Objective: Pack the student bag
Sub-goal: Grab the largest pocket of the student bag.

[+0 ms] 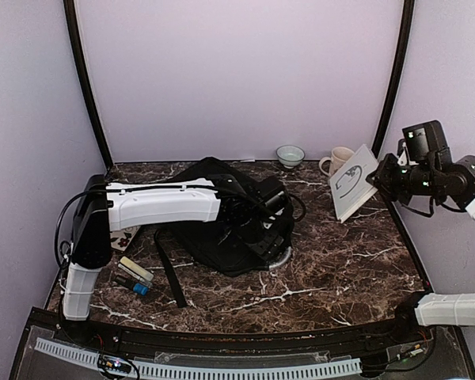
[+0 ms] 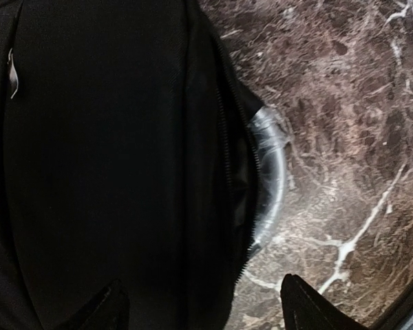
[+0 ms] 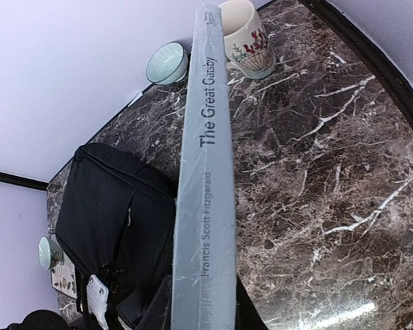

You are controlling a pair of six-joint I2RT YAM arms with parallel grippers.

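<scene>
student bag point(image 1: 222, 245): mid-worktop point(image 1: 340, 261) — well left of the right arm
right pincer point(image 1: 382, 176): pinching The Great Gatsby point(image 3: 206, 172), held off the worktop's right side
left pincer point(image 2: 203, 299): spread, just above the bag — nearer arm

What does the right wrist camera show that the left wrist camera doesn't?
Only right wrist: the spine of the grey book, The Great Gatsby, running up the frame, plus a pale bowl and a floral mug at the far edge of the marble table. Only left wrist: a silvery curved loop beside the zipped edge of the student bag. Both: the left gripper, the student bag and the marble table.
</scene>
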